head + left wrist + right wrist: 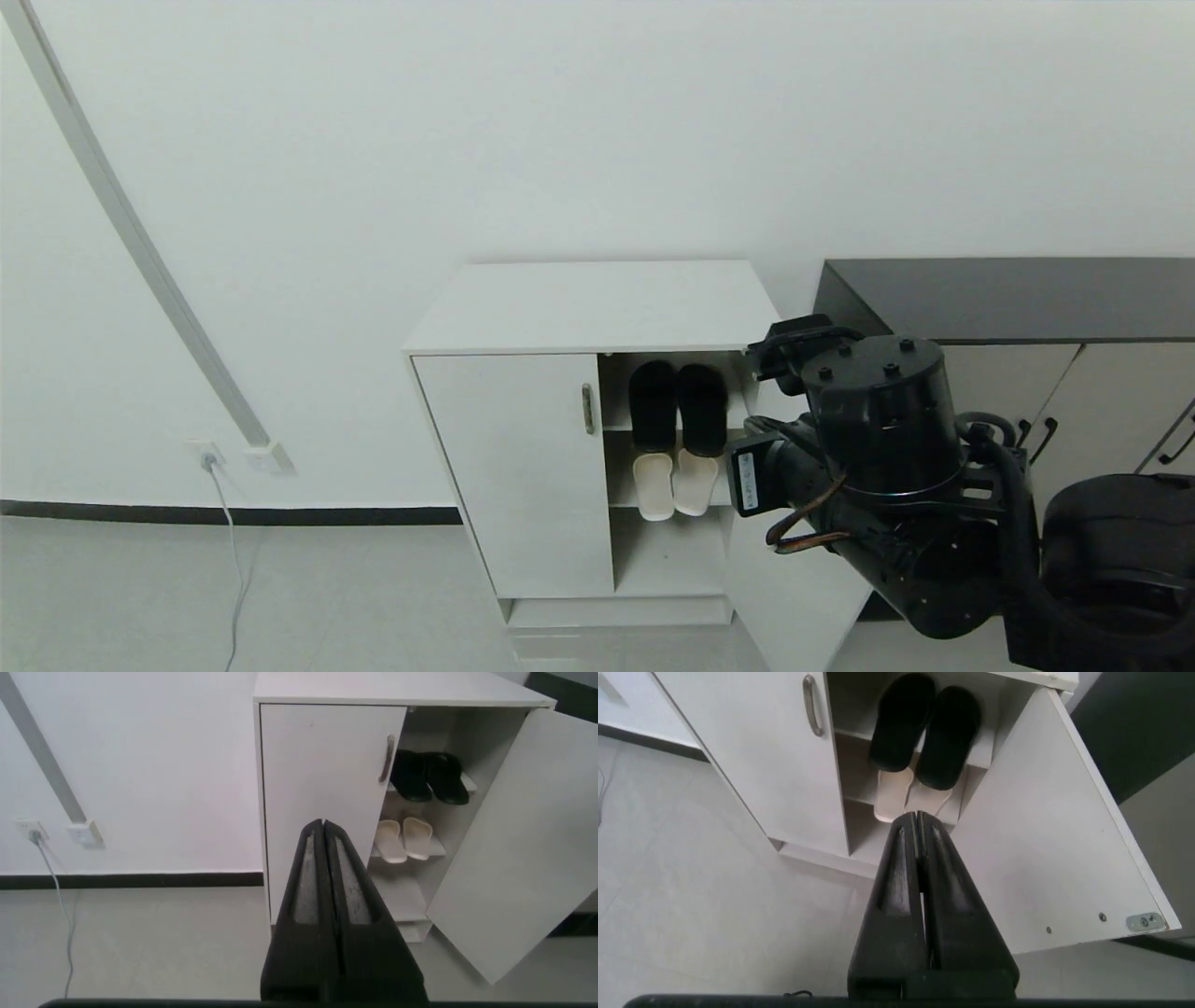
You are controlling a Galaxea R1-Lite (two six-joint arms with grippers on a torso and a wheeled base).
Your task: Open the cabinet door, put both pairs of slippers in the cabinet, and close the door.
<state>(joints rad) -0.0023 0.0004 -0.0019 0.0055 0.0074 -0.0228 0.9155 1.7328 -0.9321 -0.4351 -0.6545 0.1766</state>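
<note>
The white cabinet point(579, 308) stands against the wall with its left door point(513, 467) closed and its right door point(794, 597) swung open. A pair of black slippers point(677, 406) lies on the upper shelf, and a pair of white slippers point(672, 483) lies on the shelf below. My right arm point(868, 420) is in front of the open door's inner side. My right gripper point(920, 817) is shut and empty, above the floor in front of the open compartment, beside the open door point(1055, 831). My left gripper point(322, 823) is shut and empty, well back from the closed door point(322, 756).
A dark-topped cabinet point(1008, 289) stands right of the white one, just behind the open door. A wall socket with a hanging cable point(210, 457) and a slanted wall conduit point(140, 243) are on the left. Bare floor point(280, 597) lies before the cabinet.
</note>
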